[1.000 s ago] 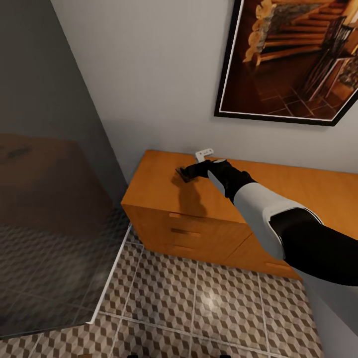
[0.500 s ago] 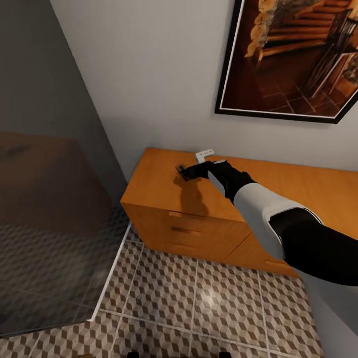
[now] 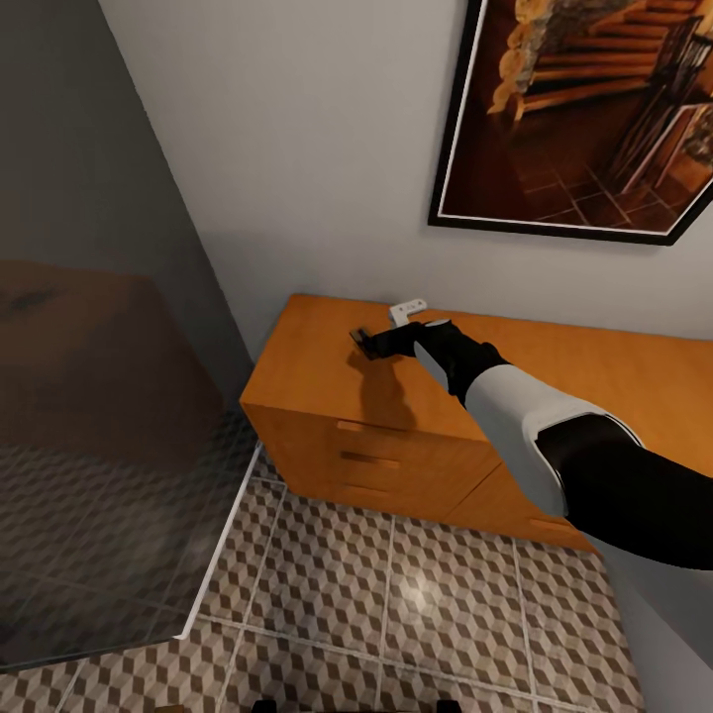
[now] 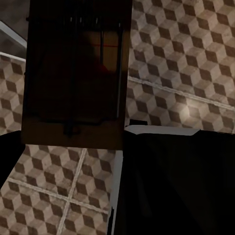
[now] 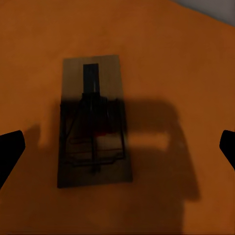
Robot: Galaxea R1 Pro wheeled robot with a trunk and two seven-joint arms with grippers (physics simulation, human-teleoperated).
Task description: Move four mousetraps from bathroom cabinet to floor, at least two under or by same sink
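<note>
Since the earlier pictures the whole head view has been shifted slightly, so the camera has moved; the right pincer [image 3: 368,344] has stayed over the top of the cabinet [image 3: 317,361], near its back left corner.

The step in hand is judged to be the picking up of another trap. In the right wrist view one mousetrap [image 5: 93,122] is seen lying flat on the orange top, between the two dark fingertips [image 5: 10,152], which are spread wide and held clear of it. Nothing is held or touched by this pincer.

In the left wrist view a second mousetrap [image 4: 76,73] is seen close before the camera, above the bathroom floor [image 4: 181,63]; it appears to be carried by the left pincer, though the fingers cannot be made out, so its state cannot be told.

Next, a straight descent over the lying trap would be called for, then a closing on its long edges.
</note>
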